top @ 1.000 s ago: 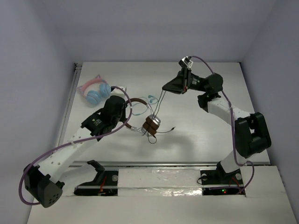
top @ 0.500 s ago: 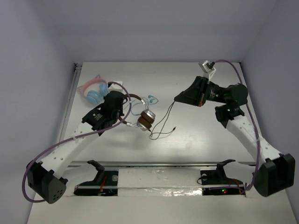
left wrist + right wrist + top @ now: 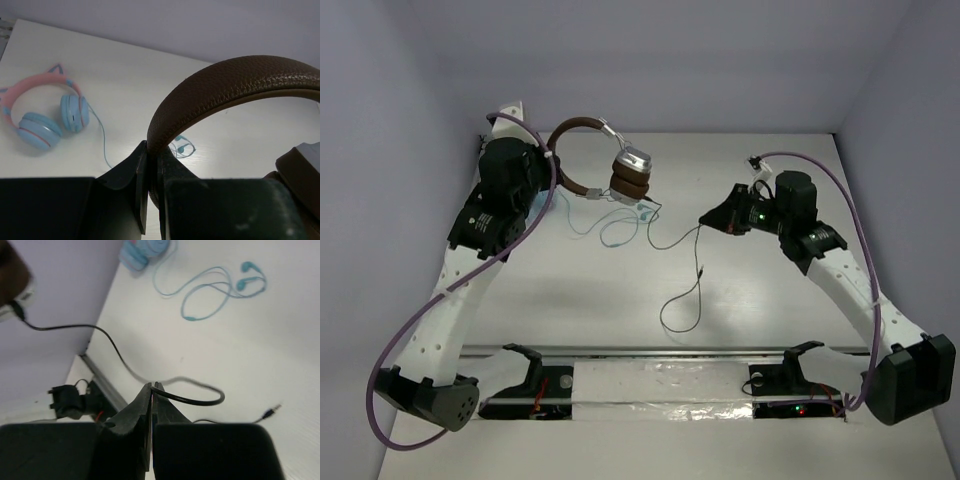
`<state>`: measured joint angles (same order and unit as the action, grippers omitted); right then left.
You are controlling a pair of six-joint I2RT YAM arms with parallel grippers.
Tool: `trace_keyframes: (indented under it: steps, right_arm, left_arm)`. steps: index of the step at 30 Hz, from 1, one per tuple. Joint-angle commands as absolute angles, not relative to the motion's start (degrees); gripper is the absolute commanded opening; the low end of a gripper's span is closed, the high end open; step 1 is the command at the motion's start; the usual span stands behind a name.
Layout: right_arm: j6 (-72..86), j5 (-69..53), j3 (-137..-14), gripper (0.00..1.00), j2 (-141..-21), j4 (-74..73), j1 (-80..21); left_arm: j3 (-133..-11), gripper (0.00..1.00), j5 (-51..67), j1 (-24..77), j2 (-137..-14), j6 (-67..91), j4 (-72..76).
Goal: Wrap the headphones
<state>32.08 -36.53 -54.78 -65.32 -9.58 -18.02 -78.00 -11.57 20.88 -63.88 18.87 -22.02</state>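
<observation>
2 grips split the job: my left gripper (image 3: 149,152) pinches the headphones (image 3: 633,166) by the headband (image 3: 225,85), holding them high, so my right gripper (image 3: 152,386), clamped on the cable (image 3: 107,335), can likely wind it.

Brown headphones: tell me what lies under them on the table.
The headphones hang in the air, off the table. Below the ear cups lie the teal earbuds, and the black cable droops down. In the top view the left arm hides the table beside them.
</observation>
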Motion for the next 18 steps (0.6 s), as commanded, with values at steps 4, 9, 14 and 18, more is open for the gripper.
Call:
trace_keyframes:
  steps: [4, 9, 14, 18]
  right_arm:
    - [29.26, -24.43, -49.49, 0.00, -60.74, -11.87, -18.11]
    - [29.88, -27.24, -45.62, 0.00, -60.21, -8.09, -21.70]
    - [29.53, -21.38, -47.72, 0.00, -62.75, -7.38, -33.99]
    - [30.67, -15.75, -48.69, 0.00, -66.61, -3.70, -37.88]
  left_arm:
    - [-86.92, 0.00, -7.03, 19.42, -62.84, 23.90, -16.79]
    - [-87.37, 0.00, -1.79, 18.90, -63.80, 26.45, -14.25]
    - [-83.86, 0.00, 8.86, 15.12, -65.74, 32.68, -10.29]
    - [-79.38, 0.00, 12.82, 14.50, -66.27, 39.19, -6.34]
